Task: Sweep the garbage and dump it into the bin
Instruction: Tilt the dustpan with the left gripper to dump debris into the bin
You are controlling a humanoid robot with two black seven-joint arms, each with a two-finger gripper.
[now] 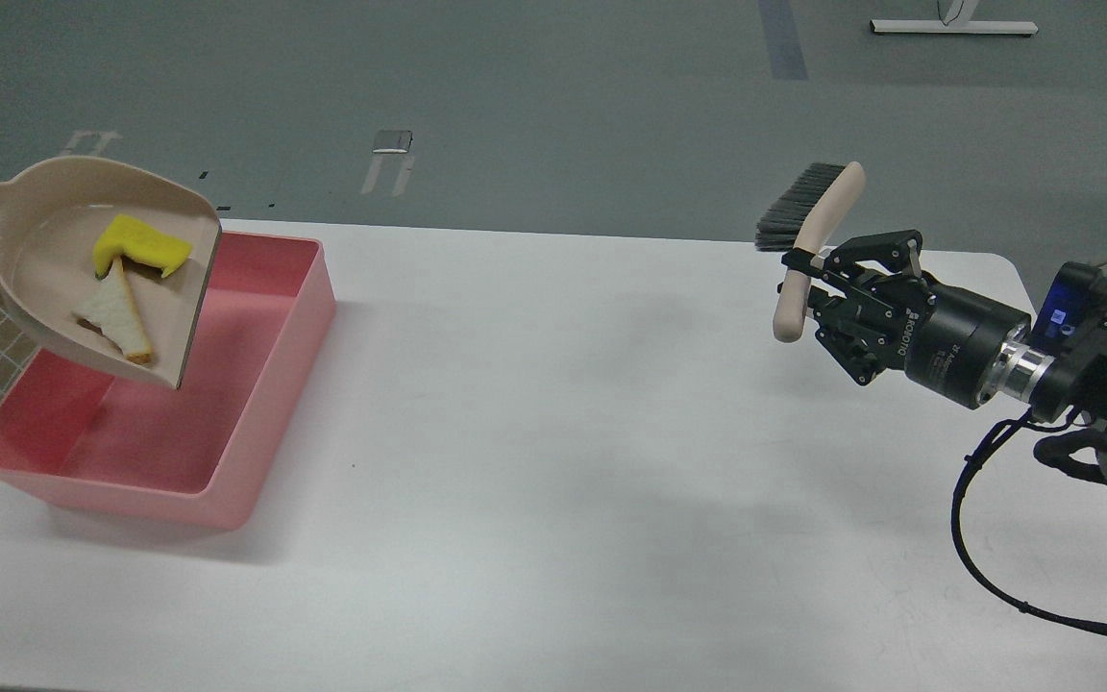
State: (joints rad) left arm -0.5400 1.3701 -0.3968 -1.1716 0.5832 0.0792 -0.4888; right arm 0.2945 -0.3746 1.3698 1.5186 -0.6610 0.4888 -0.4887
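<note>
White tabletop [553, 461] up front, pink bin [256, 404] at nine o'clock. Over it hangs the beige dustpan [44, 240], tipped lip-down — bread slice [116, 317] and yellow sponge chunk [140, 245] lying inside, touching. At three o'clock the right end effector [818, 279] is clenched on the brush [808, 245] handle — bristles up, clear of the tabletop. Left end effector: out of frame.
</note>
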